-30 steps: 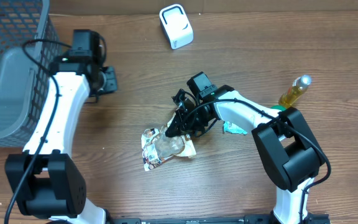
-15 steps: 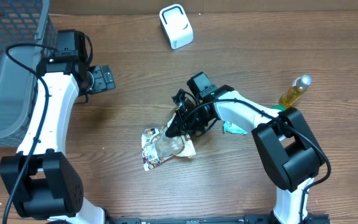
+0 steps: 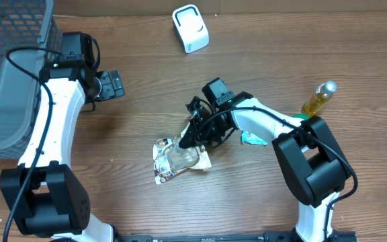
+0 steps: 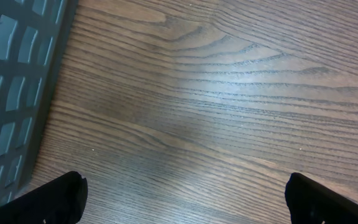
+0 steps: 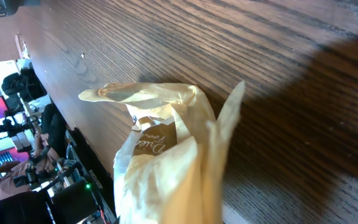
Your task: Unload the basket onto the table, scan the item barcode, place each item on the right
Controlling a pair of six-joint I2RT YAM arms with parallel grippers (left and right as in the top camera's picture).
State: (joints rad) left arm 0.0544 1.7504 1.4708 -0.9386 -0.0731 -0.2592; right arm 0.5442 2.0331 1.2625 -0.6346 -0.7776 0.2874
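The right gripper (image 3: 189,138) is closed on the upper edge of the crumpled food packet (image 3: 177,158), which lies near the middle of the wooden worktop (image 3: 261,202), just in front of the right arm's wrist. From overhead the packet looks like clear, wrinkled film with printed patches and a paler centre. The right wrist view shows it very close up: cream-coloured film bunched and folded towards the camera, with a brown label bearing script lettering that is too creased to read. No barcode can be made out in either view.

The left gripper (image 3: 115,84) is wide open and holds nothing. It hangs over bare wood well apart from the packet, beside the grey mesh basket (image 3: 5,81) at the left edge of the worktop. In the left wrist view its two dark fingers (image 4: 61,200) sit at the bottom corners of the frame with only wood grain between them, and the basket wall runs down the left side.

The white barcode scanner (image 3: 190,28) stands near the far edge, well apart from both grippers. On the right, a bottle of yellow liquid (image 3: 318,99) stands near the right arm's elbow, and a small teal item (image 3: 252,138) lies partly hidden under that arm.
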